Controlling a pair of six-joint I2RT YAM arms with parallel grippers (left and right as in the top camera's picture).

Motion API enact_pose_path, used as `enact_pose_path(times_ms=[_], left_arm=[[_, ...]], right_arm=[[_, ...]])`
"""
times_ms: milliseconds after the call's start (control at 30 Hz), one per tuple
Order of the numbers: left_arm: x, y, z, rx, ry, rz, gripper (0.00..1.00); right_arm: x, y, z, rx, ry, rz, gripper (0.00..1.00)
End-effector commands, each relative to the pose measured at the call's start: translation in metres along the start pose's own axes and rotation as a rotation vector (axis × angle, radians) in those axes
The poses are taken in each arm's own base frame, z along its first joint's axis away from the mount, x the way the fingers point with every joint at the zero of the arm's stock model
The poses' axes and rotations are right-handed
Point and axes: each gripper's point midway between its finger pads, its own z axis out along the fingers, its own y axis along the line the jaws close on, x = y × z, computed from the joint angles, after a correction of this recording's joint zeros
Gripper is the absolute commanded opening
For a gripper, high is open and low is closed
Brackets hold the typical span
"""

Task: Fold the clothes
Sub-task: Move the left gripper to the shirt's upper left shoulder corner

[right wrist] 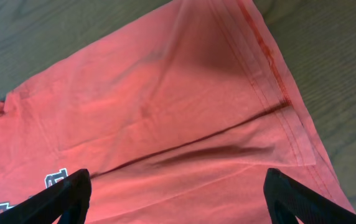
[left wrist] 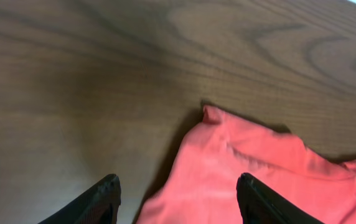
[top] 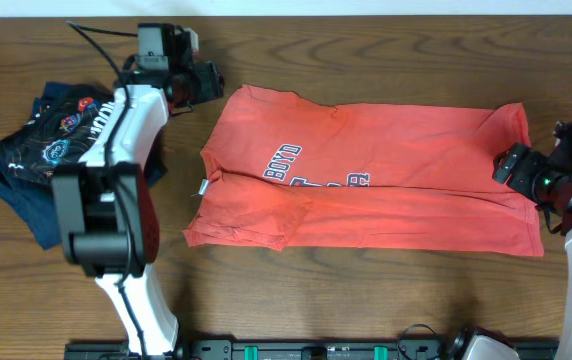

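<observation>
Left gripper point(left wrist: 178, 198): jaws spread, nothing between them. Its fingertips hang over the collar-end corner of the T-shirt point(top: 386, 180), at the far left edge of the cloth; bare table point(top: 366, 50) lies just beyond.

Right gripper point(right wrist: 177, 194): jaws spread wide, nothing pinched. It stands over the bottom end of the shirt, with the stitched hem point(right wrist: 271, 68) running along the right and a dark crease point(right wrist: 196, 140) crossing the cloth ahead of the fingertips.

Position of the work: the shirt lies flat, lengthwise across the middle of the table, lettering point(top: 284, 160) partly covered by a turned-in layer. A pile of dark garments point(top: 36, 145) sits well apart at the left, beside the left arm.

Assessment: one lengthwise fold appears laid; both arms are free for the next grasp.

Procedure for the step in hand:
1. Raise each gripper straight up before travelling, so no finger drags a layer.
2. Select matching points at the two ends of the same long edge.
3. Pinch every layer at that edge; a single-layer grip will open the fold.
4. Lift both ends together under light tension and lay the edge parallel to the crease
</observation>
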Motion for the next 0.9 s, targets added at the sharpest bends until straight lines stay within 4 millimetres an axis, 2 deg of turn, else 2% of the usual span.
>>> enact_pose_path(times_ms=[0,200,333,467,567,700,867], left_arm=[[0.004,-0.014,0.021,0.078,0.016,0.028,0.62],[0.007,-0.022,0.058,0.108,-0.018,0.071,0.62],[0.005,-0.032,0.071,0.131,-0.049,0.103,0.62],[0.008,-0.041,0.075,0.14,-0.051,0.119,0.6],[0.01,-0.044,0.076,0.137,-0.045,0.122,0.51],[0.011,-0.031,0.077,0.063,-0.048,0.115,0.49],[0.014,-0.03,0.078,0.053,-0.036,0.113,0.49]], right_arm=[[-0.003,0.005,-0.002,-0.012,-0.004,-0.028,0.87],[0.002,0.004,-0.002,-0.009,0.013,-0.024,0.88],[0.003,0.003,-0.002,-0.005,0.019,-0.023,0.88],[0.003,0.003,-0.002,-0.002,0.017,-0.024,0.87],[0.003,0.003,-0.002,-0.001,0.017,-0.023,0.85],[0.003,0.002,-0.002,0.002,0.017,-0.024,0.85],[0.003,-0.001,-0.002,0.02,0.015,-0.025,0.84]])
